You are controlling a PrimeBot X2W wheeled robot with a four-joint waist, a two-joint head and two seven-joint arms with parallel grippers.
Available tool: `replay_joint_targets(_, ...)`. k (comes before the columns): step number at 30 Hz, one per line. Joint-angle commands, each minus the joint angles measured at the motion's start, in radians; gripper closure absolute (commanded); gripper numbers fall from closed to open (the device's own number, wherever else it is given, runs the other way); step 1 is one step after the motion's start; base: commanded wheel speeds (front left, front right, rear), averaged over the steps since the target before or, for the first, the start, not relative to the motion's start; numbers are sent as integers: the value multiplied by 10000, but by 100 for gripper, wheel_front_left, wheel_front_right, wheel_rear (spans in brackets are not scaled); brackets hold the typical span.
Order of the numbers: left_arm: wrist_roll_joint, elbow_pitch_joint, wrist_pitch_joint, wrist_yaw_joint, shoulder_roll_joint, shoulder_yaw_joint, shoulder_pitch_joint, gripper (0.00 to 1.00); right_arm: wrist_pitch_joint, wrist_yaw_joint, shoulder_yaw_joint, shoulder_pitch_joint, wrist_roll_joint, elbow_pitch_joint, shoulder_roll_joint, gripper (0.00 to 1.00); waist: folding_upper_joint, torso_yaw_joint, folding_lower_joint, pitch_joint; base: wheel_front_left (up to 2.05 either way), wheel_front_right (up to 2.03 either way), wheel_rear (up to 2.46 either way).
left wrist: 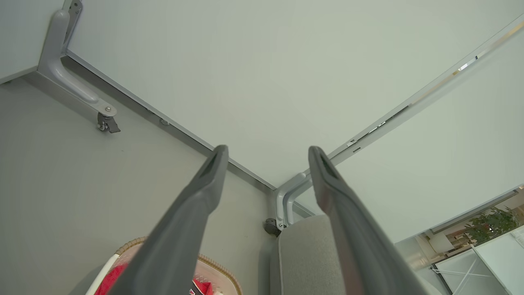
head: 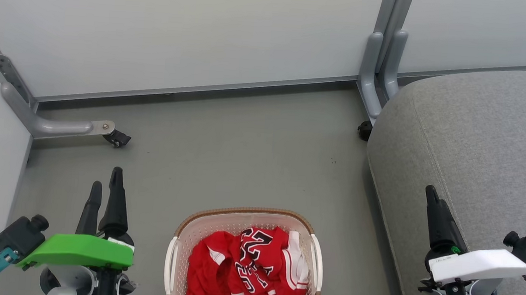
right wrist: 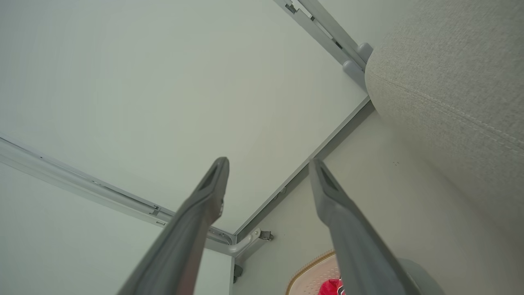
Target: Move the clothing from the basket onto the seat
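The left gripper (head: pixel 106 178) and the right gripper (right wrist: pixel 268 162) are both wide open, holding nothing. The red clothing (head: pixel 245 266) lies crumpled in the basket (head: pixel 240 212) between them. It seems better to descend straight onto a thick fold, pinch deep, then lift clear toward the seat (head: pixel 477 134).

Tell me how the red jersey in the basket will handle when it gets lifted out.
The jersey lies crumpled in folds, so it will probably hang limp and drape. It overlaps the other red fabric, so that may drag along. The basket is thin perforated plastic, likely light, and might shift with it.
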Motion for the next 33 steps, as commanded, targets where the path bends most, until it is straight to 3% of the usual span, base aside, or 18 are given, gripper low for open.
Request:
replay_joint_targets(1,445,-138,-99,69,72,-80,-302,0,-102,3,71,-177,-338,-179,-72,0,0,4,0,-2,0,0,0)
replay_joint_targets(33,4811,18,-969,493,102,-1043,-340,0,-980,3,799,-155,-4338,27,-101,0,0,77,0,-23,0,0,0)
